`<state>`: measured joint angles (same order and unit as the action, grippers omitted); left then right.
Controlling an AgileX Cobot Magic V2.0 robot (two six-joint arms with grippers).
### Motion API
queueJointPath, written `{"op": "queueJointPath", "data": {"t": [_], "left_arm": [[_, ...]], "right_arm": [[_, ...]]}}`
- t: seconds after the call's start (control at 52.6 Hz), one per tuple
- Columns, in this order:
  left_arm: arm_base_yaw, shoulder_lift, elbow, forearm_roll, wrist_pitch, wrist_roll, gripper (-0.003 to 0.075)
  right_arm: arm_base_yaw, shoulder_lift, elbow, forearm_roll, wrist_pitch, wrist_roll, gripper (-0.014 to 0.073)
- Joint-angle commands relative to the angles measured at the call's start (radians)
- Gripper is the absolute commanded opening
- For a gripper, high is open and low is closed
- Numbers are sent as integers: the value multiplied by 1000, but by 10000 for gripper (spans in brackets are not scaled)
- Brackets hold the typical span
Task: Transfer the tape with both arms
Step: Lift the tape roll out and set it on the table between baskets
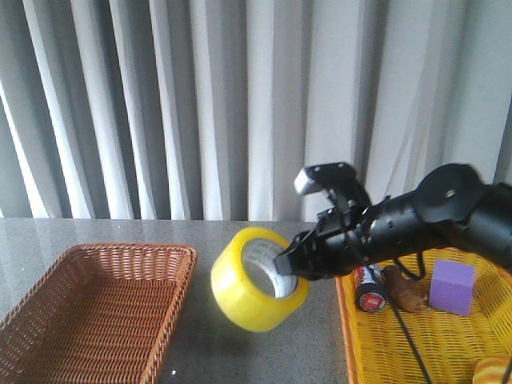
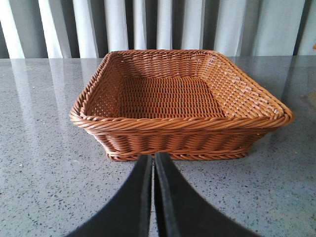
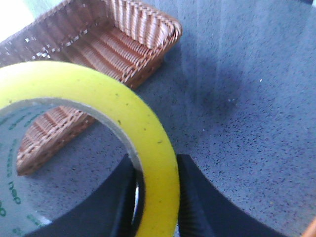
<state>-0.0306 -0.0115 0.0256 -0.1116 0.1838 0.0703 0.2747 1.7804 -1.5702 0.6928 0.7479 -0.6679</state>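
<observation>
The yellow tape roll [image 1: 254, 280] with a white printed core hangs above the grey table between the two baskets. My right gripper [image 1: 290, 262] is shut on its wall, one finger inside the core and one outside. In the right wrist view the tape [image 3: 148, 143] sits clamped between the black fingers [image 3: 197, 197]. My left gripper [image 2: 153, 170] is shut and empty, low over the table just in front of the brown wicker basket [image 2: 177, 123]. The left arm does not show in the front view.
The brown wicker basket [image 1: 88, 312] stands at the left and holds nothing. A yellow basket [image 1: 424, 352] at the right holds a purple cube [image 1: 453, 286], a small can [image 1: 370, 290] and a brown object [image 1: 404, 292]. Grey curtains hang behind the table.
</observation>
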Motion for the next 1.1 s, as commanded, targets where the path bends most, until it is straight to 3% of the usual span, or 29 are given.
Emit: {"op": "queueJointPath", "data": {"t": [0.0, 0.399, 0.817, 1.083], "left_arm": [[0, 5, -28, -4, -80, -9, -6], [0, 5, -28, -4, -80, -9, -6], [0, 5, -28, -4, -80, -9, -6], [0, 5, -28, -4, -80, -9, -6]], "right_arm": [[41, 21, -30, -9, -99, -8, -1], [66, 151, -30, -142, -98, 53, 48], [66, 162, -30, -147, -103, 57, 373], [66, 68, -30, -145, -106, 91, 394]]}}
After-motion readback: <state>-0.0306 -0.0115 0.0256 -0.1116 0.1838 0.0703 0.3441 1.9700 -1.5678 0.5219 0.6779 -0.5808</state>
